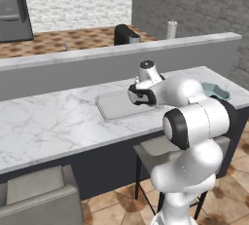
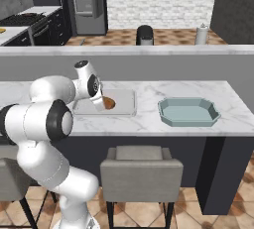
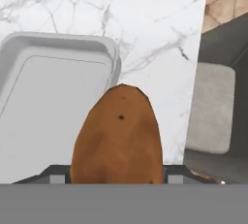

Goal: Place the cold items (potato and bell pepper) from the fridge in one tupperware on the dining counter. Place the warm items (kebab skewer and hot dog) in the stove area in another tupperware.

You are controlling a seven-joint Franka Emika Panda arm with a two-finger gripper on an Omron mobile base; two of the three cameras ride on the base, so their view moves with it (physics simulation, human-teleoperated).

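I had the base parked at the dining counter [image 2: 149,119], a long white marble-veined top with a raised plain grey ledge behind it and a dark base below. Grey upholstered stools [image 2: 141,168] stood along its near side on a brown tiled floor. Beyond the ledge I could see a white brick wall, a dark grey wall to the right, and the steel fridge [image 2: 88,2] at the back with its door open. A stove and dark cabinets [image 2: 30,25] sat at the far left in the right base view.

Two containers lay on the marble, well apart. The flat whitish tray [image 1: 114,107] sat near the middle of the counter, and what I could see of its floor was bare. The teal octagonal container [image 2: 188,111] sat further to the right and looked empty.

The gripper [image 3: 116,177] was clamped on the potato [image 3: 117,138], its dark finger tips pressed to either side of the lump's lower end. In the hand view the potato hung over the tray's right rim and the marble beside it. In the right base view it showed as an orange-brown lump [image 2: 109,103] over the tray, just below the wrist.
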